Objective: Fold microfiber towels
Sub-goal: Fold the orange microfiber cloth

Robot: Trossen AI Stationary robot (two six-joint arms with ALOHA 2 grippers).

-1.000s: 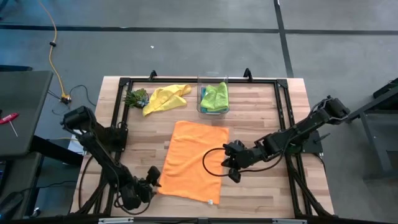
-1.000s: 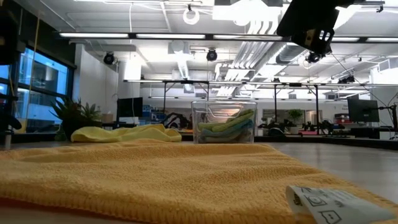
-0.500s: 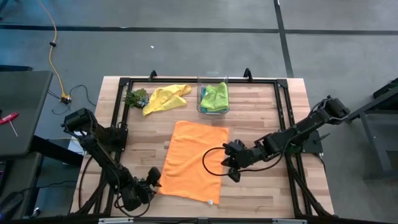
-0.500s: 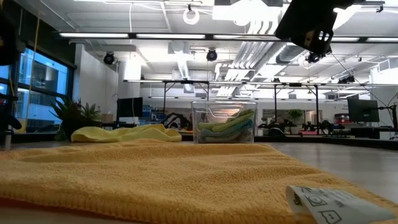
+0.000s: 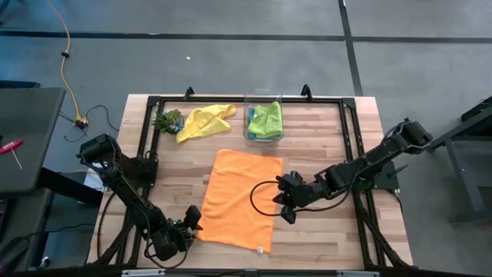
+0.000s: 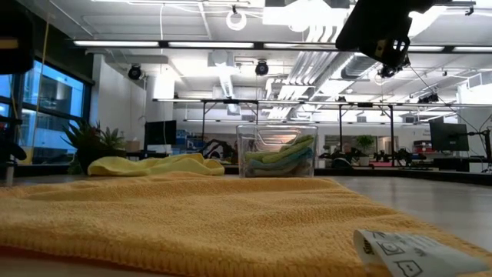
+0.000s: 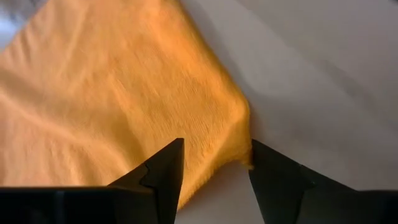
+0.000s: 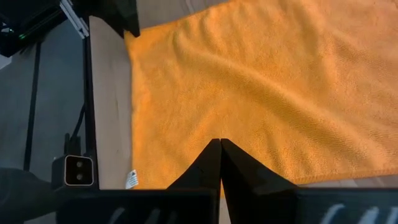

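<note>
The orange towel (image 5: 241,199) lies spread flat in the middle of the table (image 5: 323,138), and everything else is placed from it here. At its near edge a white care tag (image 6: 400,252) sticks out from the near right corner, seen close up in the low view.

The left gripper (image 5: 192,223) sits low at the towel's near left corner. In the left wrist view its two dark fingers (image 7: 163,176) stand apart, with that corner of the orange towel (image 7: 124,106) reaching into the gap between them; whether the fingers touch the cloth cannot be told, and they are not clamped on it.

The right gripper (image 5: 283,205) is at the towel's right edge, about halfway along its length, just over the border of the cloth. In the right wrist view its fingers (image 8: 205,168) are pressed together with no gap, and the orange towel (image 8: 249,93) spreads out beyond the tips; nothing is seen pinched between them.

Beyond the towel's far edge, to the left, the yellow towel (image 5: 204,120) lies crumpled on the wood, well apart from both grippers. Just beside it, farther left, is a small green leafy clump (image 5: 168,120). Beyond the far right corner of the orange towel stands a clear plastic box (image 5: 264,123) with the lime green towel (image 5: 266,119) on top inside it; the low view shows a teal towel (image 6: 270,163) layered beneath the green one in the box.
</note>
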